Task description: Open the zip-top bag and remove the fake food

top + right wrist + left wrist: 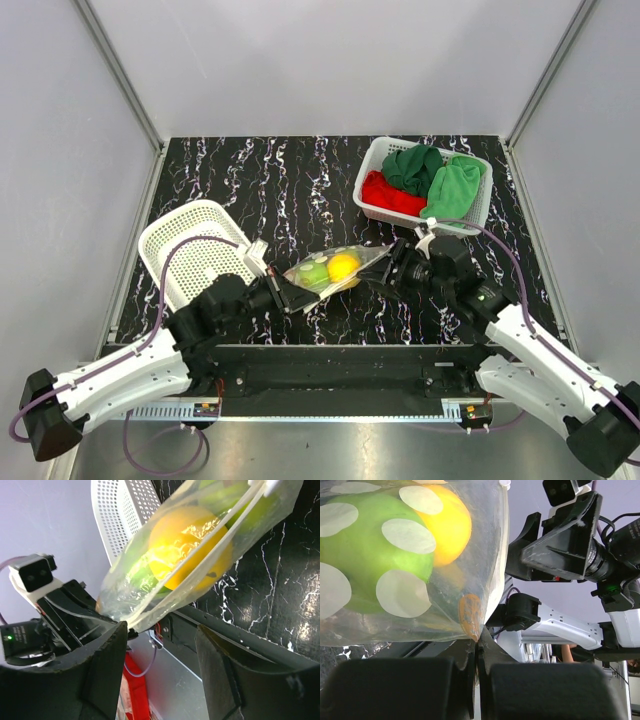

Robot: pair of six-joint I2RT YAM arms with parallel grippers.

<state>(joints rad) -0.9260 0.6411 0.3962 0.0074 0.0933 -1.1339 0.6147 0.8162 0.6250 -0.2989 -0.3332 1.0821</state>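
At closed tips of left end effector [476,649], zip-top bag [445,605] corner.

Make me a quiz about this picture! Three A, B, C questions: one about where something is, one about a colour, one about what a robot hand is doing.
1. Where is the basket with cloths? A) far right of the table B) near left C) on the floor
2. What colour is the fruit beside the green apple in the bag? A) blue B) purple C) yellow
3. What is the left gripper doing? A) hanging open B) pinching the bag's corner C) holding a cloth
Answers: 1 A, it sits far right. 2 C, yellow shows through the plastic. 3 B, its fingers meet on the corner.
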